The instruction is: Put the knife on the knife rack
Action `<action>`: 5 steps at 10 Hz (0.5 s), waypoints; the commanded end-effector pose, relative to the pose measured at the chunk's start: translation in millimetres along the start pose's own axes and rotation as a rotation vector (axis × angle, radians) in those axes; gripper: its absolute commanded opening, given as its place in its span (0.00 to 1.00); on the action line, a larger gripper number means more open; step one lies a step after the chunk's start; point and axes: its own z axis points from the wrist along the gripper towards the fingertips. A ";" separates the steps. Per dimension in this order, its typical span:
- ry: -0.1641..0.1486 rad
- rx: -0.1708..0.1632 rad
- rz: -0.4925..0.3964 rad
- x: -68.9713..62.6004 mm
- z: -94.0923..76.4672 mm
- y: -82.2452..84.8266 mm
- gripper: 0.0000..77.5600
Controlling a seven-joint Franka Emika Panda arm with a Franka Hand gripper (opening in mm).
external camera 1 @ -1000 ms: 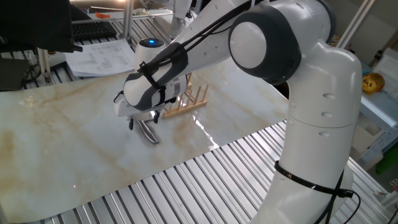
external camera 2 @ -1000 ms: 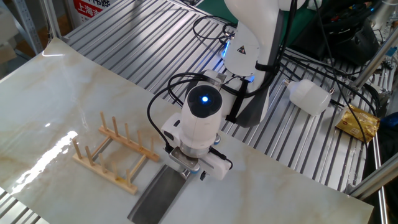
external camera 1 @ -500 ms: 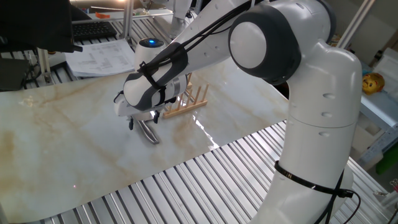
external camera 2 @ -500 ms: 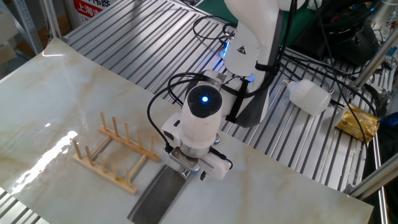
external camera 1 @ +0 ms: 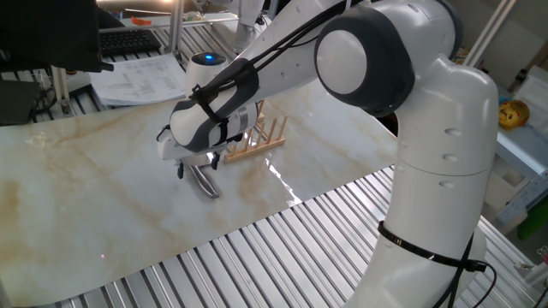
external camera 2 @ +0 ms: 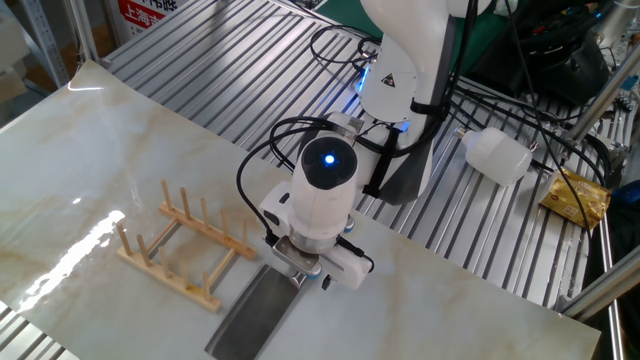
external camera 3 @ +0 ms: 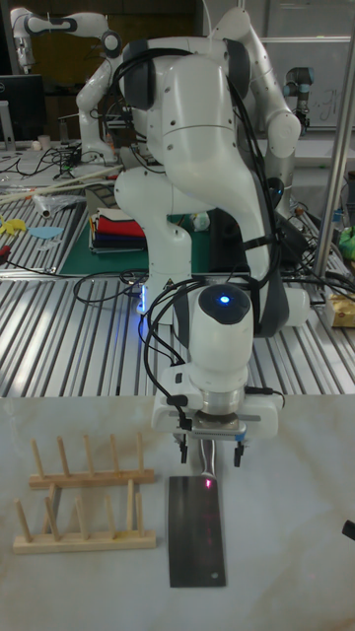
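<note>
The knife (external camera 3: 197, 527) lies flat on the marble table, its broad grey blade (external camera 2: 250, 315) pointing toward the front edge and its shiny handle (external camera 3: 207, 455) toward the robot. My gripper (external camera 3: 209, 454) hangs straight down over the handle, open, with one finger on each side of it and a gap to both. In one fixed view the blade (external camera 1: 205, 181) shows just under the gripper (external camera 1: 195, 164). The knife rack (external camera 3: 84, 508), light wood with upright pegs, stands beside the knife with nothing in it (external camera 2: 180, 245) (external camera 1: 257, 141).
The marble sheet (external camera 1: 86, 197) rests on a slatted metal table. A white bottle (external camera 2: 497, 155) and a yellow packet (external camera 2: 575, 195) lie on the slats behind the arm. Papers (external camera 1: 141, 81) and a keyboard (external camera 1: 128, 40) sit at the far side.
</note>
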 end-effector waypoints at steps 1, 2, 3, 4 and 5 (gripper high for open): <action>0.010 0.023 -0.087 -14.8 -26.3 -6.9 1.00; 0.012 0.027 -0.088 -14.8 -26.3 -6.9 1.00; 0.013 0.032 -0.088 -14.8 -26.3 -6.9 1.00; 0.013 0.032 -0.088 -14.8 -26.3 -6.9 0.01; 0.013 0.032 -0.088 -14.8 -26.3 -6.9 0.01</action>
